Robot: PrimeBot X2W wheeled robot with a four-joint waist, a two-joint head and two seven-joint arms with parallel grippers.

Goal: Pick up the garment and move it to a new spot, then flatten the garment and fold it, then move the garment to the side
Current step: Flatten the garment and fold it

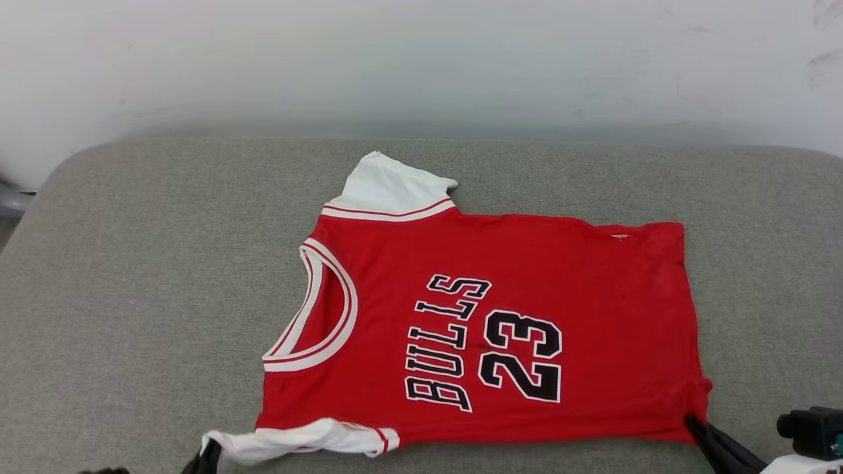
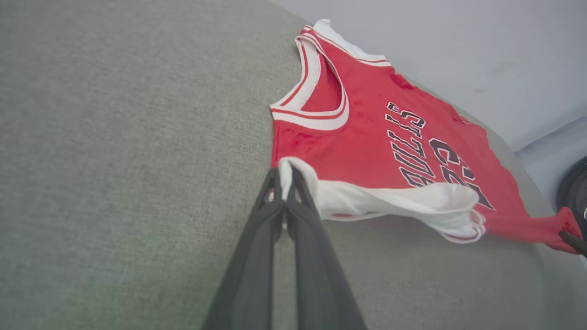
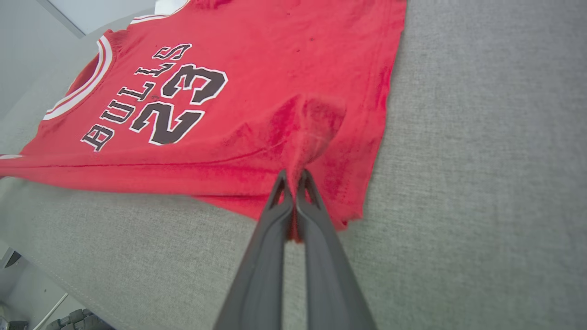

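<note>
One garment (image 1: pixel 527 263), the red BULLS 23 jersey, lies spread face-up on the grey cushion (image 1: pixel 132 296). Left gripper (image 2: pixel 284 176) is clamped on the near white sleeve (image 2: pixel 412 201), right gripper (image 3: pixel 293 176) on the near hem corner (image 3: pixel 348 213). Risk: uneven pulling bunches fabric or slips a thin pinch.

Jersey tee (image 1: pixel 593 276): red body, wht sleeves, red/wht striped collar + trim, blk wht-edged "BULLS 23" print. Cushion (image 1: pixel 132 296): grey weave.
</note>
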